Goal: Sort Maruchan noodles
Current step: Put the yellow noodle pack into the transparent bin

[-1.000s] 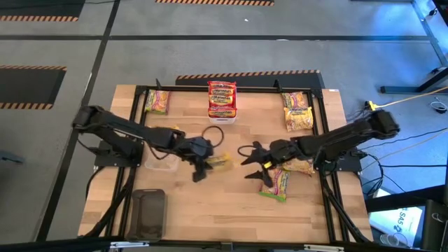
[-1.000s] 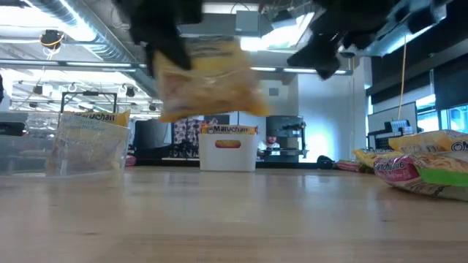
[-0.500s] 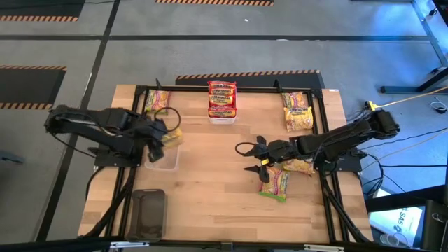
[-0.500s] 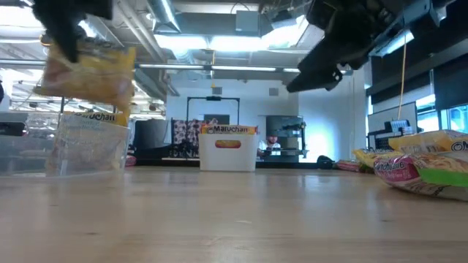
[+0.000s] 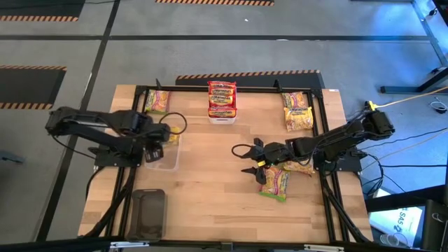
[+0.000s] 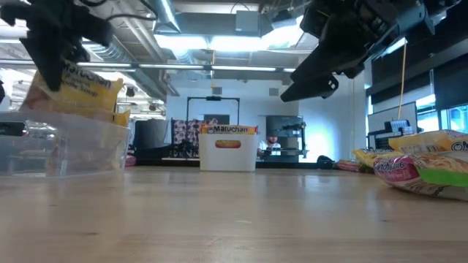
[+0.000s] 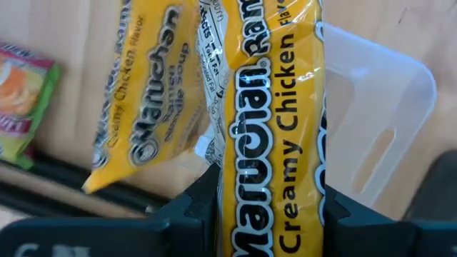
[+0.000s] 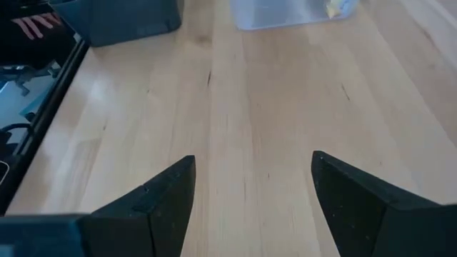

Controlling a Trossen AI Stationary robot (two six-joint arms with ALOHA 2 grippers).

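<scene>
L claw (image 7: 271,207) gripping packet (image 7: 268,107), moved from mid-counter to over bin (image 5: 162,155); drop next. R claw (image 8: 250,185) open, empty, lower.

The clear bin (image 5: 162,155) is half hidden under the left gripper (image 5: 158,143) (its packet (image 7: 275,135) runs off the wrist view's edges).

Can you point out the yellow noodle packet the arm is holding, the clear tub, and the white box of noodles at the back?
Yellow packet (image 7: 275,135): left wrist view, label middle.
Clear tub (image 6: 69,150): low view, front wall.
White box (image 6: 228,155): low view, front face.
</scene>
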